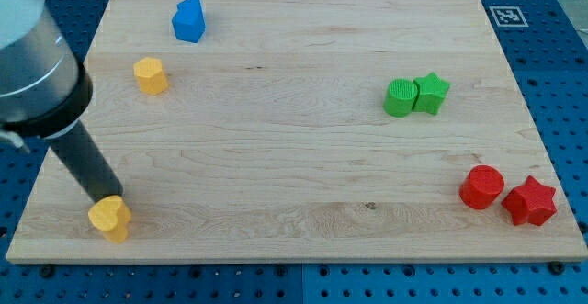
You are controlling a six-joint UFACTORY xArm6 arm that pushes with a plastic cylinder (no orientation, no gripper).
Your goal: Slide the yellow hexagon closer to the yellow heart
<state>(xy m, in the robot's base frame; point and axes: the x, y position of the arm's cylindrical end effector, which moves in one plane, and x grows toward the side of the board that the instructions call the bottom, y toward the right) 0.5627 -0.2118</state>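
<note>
The yellow hexagon [151,75] sits near the view's upper left of the wooden board. The yellow heart [110,218] lies near the board's lower left corner. My rod comes down from the view's left, and my tip [107,197] rests right at the heart's top edge, seemingly touching it. The hexagon is well above my tip, toward the view's top.
A blue block [188,19] stands near the top left, above the hexagon. A green cylinder [401,98] and green star [431,93] touch at the right. A red cylinder [481,187] and red star [529,202] sit at the lower right. The board's edge [28,249] is close to the heart.
</note>
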